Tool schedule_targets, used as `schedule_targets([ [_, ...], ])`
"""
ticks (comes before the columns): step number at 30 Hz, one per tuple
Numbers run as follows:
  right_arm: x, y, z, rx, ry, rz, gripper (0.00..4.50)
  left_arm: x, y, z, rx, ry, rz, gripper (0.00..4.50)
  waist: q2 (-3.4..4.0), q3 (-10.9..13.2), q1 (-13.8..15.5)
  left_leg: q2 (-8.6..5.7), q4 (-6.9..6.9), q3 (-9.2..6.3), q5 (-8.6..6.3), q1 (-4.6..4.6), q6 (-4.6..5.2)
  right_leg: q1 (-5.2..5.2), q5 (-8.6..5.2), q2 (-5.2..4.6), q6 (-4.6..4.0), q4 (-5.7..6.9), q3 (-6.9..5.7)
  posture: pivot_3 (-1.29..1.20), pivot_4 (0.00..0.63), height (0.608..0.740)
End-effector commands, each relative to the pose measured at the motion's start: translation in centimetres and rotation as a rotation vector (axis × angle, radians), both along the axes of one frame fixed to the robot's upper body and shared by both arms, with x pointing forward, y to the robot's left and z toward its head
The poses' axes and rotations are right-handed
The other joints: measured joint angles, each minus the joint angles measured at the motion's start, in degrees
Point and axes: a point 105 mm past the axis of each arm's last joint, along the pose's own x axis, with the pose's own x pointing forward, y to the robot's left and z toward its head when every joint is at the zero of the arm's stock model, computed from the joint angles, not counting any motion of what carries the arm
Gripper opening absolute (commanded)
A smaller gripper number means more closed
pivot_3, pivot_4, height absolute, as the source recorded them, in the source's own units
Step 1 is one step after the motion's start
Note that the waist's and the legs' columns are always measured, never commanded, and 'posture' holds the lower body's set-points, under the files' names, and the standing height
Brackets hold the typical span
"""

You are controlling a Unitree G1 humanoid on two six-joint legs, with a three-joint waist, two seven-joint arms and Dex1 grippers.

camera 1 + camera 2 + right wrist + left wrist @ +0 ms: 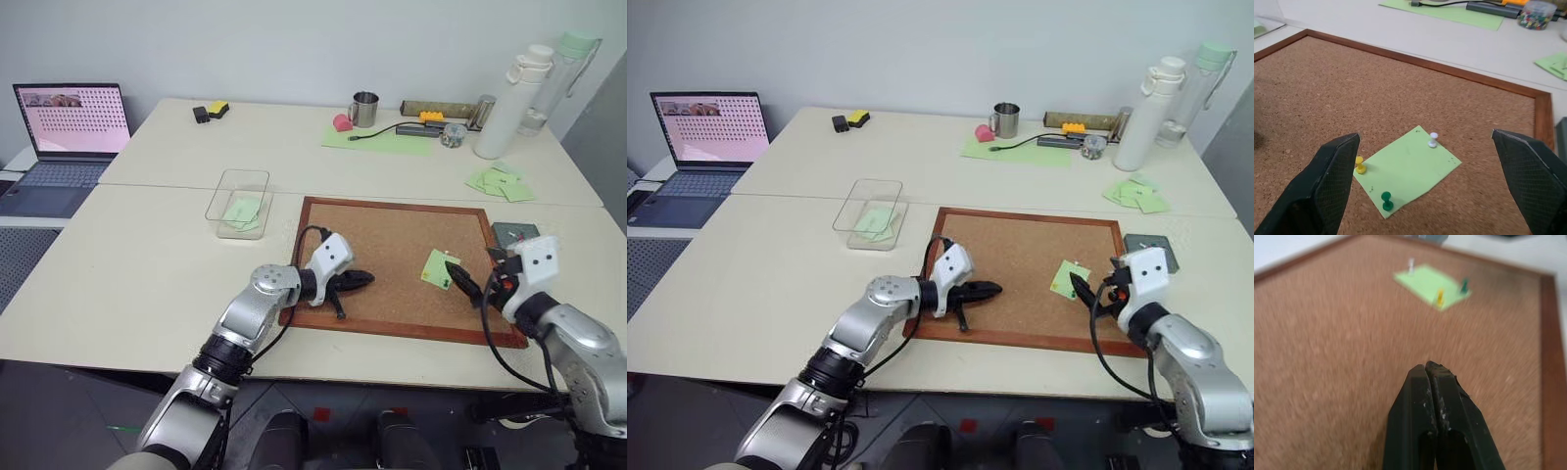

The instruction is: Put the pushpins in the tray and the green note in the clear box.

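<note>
The green note lies on the corkboard, toward its right side, held by three pushpins: a white one, a yellow one and a dark green one. My right gripper is open wide, just short of the note, with its fingers spread to either side of it and nothing between them. My left gripper is shut and empty over the board's left part, pointing toward the note. The dark-grey tray sits off the board's far right corner. The clear box, left of the board, holds a few green notes.
A heap of green notes lies behind the tray. At the back stand two bottles, a metal mug, a jar of pins and a large green sheet. An open laptop sits far left.
</note>
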Motion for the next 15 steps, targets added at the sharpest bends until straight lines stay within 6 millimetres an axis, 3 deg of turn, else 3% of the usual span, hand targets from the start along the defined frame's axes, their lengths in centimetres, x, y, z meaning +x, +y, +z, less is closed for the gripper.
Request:
schedule_targets([
  [1, 1.4, 0.0, 0.1, -0.022, -0.024, -0.030, 4.50, -0.2, -0.3, -1.2, 0.040, -0.006, -0.005, 0.02, 0.03, -0.02, 0.08, -0.01, 0.00, 0.00, 0.00, 0.01, 0.00, 0.02, 0.00, -0.01, 0.00, 0.00, -0.01, 0.00, 0.150, 0.740],
  [5, 2.7, 0.6, -0.5, -0.016, -0.005, -0.018, 4.50, -0.3, -0.3, -1.6, 0.044, 0.006, -0.004, 0.02, 0.06, -0.04, 0.18, -0.02, 0.01, -0.03, 0.00, 0.02, 0.00, 0.03, 0.01, -0.02, 0.00, 0.01, -0.02, 0.00, 0.150, 0.740],
  [12, 5.0, -0.2, -1.5, 0.007, 0.018, -0.033, 4.50, -0.4, -0.7, -0.8, 0.000, 0.017, -0.006, 0.02, 0.12, -0.08, 0.23, -0.03, 0.02, -0.02, 0.01, 0.04, 0.01, 0.07, 0.02, -0.02, 0.02, 0.00, -0.02, 0.00, 0.150, 0.740],
  [15, 5.4, -0.2, -1.6, 0.018, 0.018, -0.024, 4.09, -0.7, -0.7, -1.0, 0.005, 0.016, -0.008, 0.00, 0.13, -0.09, 0.18, -0.03, 0.02, -0.01, 0.01, 0.05, 0.01, 0.06, 0.02, -0.02, 0.02, 0.01, -0.02, 0.00, 0.150, 0.740],
])
